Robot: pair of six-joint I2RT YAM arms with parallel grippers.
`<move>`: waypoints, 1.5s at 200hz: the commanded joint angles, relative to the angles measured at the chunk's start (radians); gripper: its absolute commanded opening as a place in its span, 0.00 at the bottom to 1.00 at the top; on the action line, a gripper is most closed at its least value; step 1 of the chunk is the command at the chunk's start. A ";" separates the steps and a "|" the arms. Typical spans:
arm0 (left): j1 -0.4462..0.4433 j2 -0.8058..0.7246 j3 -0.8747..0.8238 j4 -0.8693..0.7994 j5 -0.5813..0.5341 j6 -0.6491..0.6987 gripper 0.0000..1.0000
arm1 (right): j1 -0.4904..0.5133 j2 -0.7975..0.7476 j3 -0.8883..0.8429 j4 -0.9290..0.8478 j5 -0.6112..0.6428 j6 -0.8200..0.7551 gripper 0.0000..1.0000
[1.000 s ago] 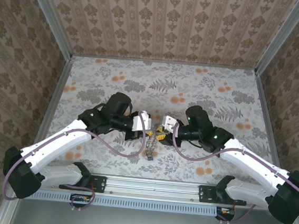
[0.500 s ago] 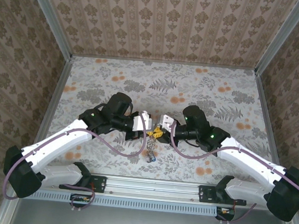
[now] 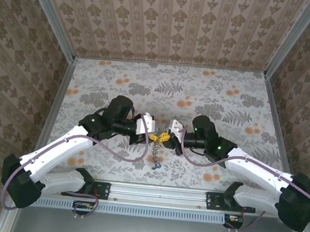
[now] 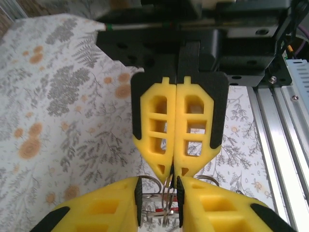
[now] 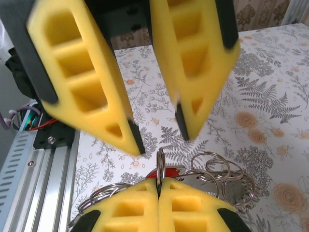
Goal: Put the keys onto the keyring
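Both grippers meet tip to tip above the middle of the table. My right gripper (image 5: 159, 183) is shut on a silvery ring of the keyring (image 5: 160, 163), held edge-on. Several more linked rings (image 5: 219, 169) and a red key head (image 5: 169, 172) lie just behind it. My left gripper (image 4: 159, 193) is open, its pads either side of the same ring (image 4: 166, 203) without touching it. From above, the left gripper (image 3: 154, 134) and right gripper (image 3: 165, 136) face each other, and the chain (image 3: 155, 149) hangs below them with a blue key (image 3: 157, 163) at its end.
The floral tablecloth (image 3: 201, 93) spreads out behind the grippers. An aluminium rail (image 3: 158, 194) runs along the near edge between the arm bases. Patterned walls (image 3: 169, 24) close in the back and sides.
My left gripper has opened and let go of the ring. My right gripper has closed on it. The hanging chain has stayed between the two tips.
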 commanded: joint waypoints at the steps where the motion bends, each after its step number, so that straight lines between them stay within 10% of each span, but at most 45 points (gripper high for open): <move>1: 0.022 -0.034 -0.035 0.050 0.076 -0.034 0.29 | -0.006 -0.045 -0.025 0.169 -0.004 0.059 0.00; 68: 0.032 -0.008 -0.057 0.085 0.106 -0.059 0.30 | -0.006 -0.080 -0.058 0.223 0.020 0.052 0.00; 148: 0.039 0.013 -0.031 0.075 0.119 -0.048 0.00 | -0.006 -0.104 -0.057 0.142 0.021 -0.016 0.00; 165: 0.040 0.019 -0.004 0.018 0.111 -0.013 0.00 | -0.006 -0.110 -0.020 -0.005 0.033 -0.113 0.19; 222: 0.036 0.041 0.044 -0.086 0.096 0.041 0.00 | -0.003 -0.086 0.094 -0.234 0.074 -0.277 0.35; 300: 0.025 0.080 0.081 -0.109 0.118 0.042 0.00 | 0.030 0.001 0.157 -0.242 0.057 -0.269 0.23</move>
